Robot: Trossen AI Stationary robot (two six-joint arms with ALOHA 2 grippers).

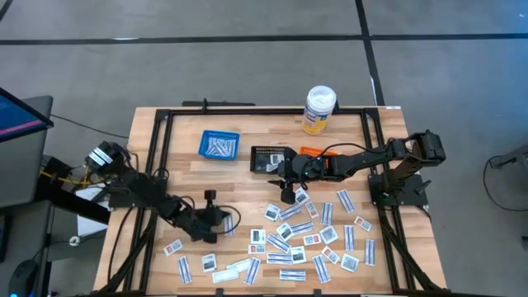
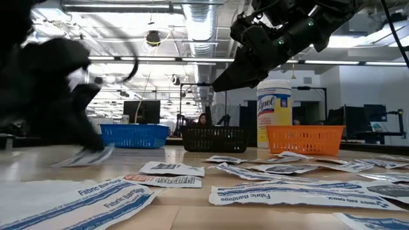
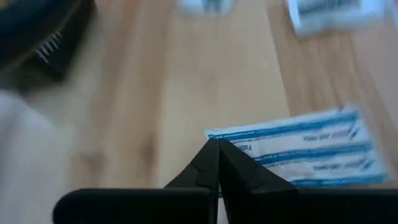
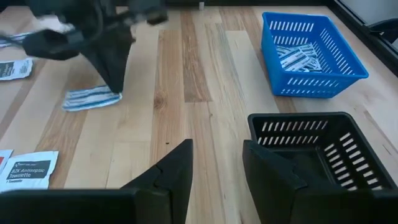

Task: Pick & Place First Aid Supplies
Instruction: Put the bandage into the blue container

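Just above the wood at the table's left front, the left gripper [image 3: 217,144] has its two fingers pressed together, their tips pinching the near edge of a bandage packet [image 3: 305,149] with blue print. That packet is being lifted off the table [image 1: 239,177], its long side running across the line of the fingers rather than along it. Just beyond it more white packets [image 1: 309,235] lie scattered over the front of the table, several overlapping, pointing every which way. The right gripper [image 4: 216,163] hangs above the table near the middle with its fingers partly apart and nothing between them. Just beside it sits a black basket [image 4: 317,149], with a blue basket [image 4: 308,53] holding a few strips farther along, an orange basket [image 2: 305,138] near the black one, and a white bottle [image 1: 319,110] at the back edge.
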